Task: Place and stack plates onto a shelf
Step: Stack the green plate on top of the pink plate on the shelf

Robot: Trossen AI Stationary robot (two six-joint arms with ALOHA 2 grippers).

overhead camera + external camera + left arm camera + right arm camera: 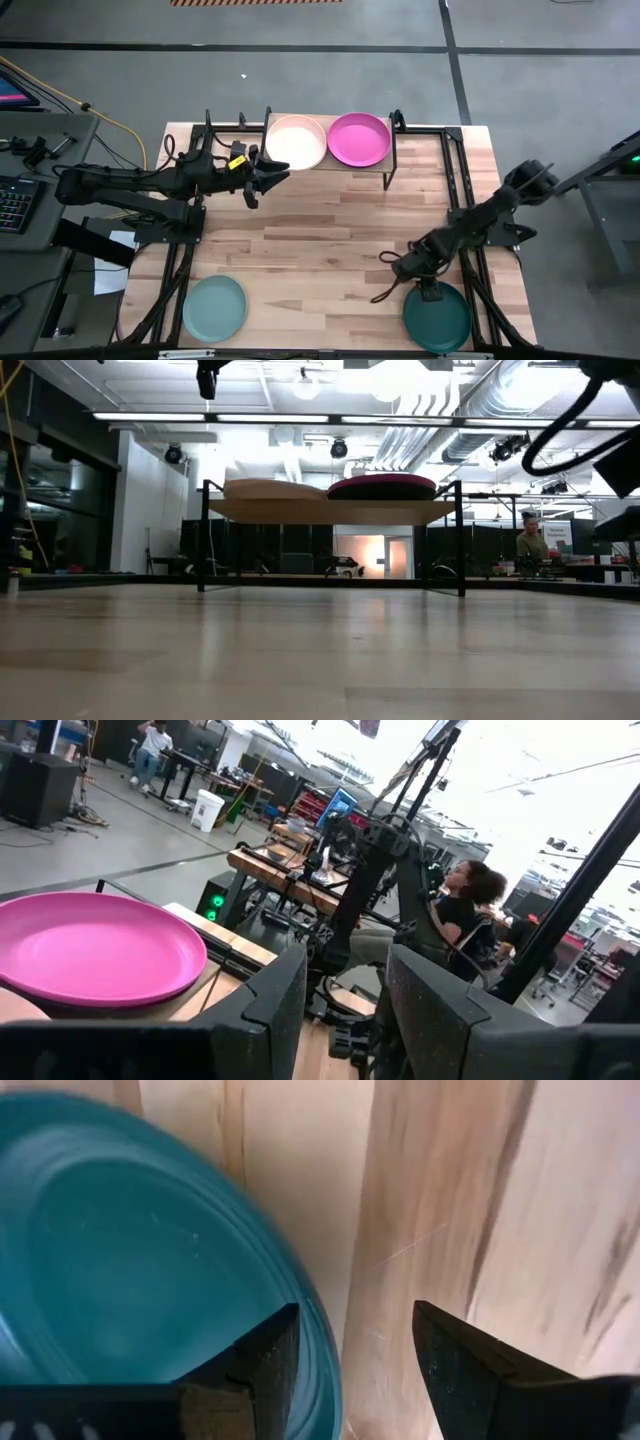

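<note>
The shelf [330, 166] stands at the table's far edge and carries a pale peach plate [296, 142] and a magenta plate [359, 139], side by side. Both also show in the low view, the peach plate [265, 488] and the magenta plate [383, 486]. My left gripper [272, 178] is open and empty, just off the shelf's near-left corner. Its wrist view shows the magenta plate [95, 948] beyond the gripper [345, 985]. My right gripper [355, 1342] is open over the far rim of the dark teal plate [130, 1260], one finger above the plate and one above the bare table. A pale blue-green plate [214, 307] lies at the near-left corner. The other plates are in view too.
The dark teal plate [437, 316] lies flat at the table's near-right corner. Black metal framing [455, 180] runs along both sides of the table. Bare butcher-block tabletop [320, 240] spans the middle. A desk with a keyboard [18, 200] stands to the left, and people sit in the room behind.
</note>
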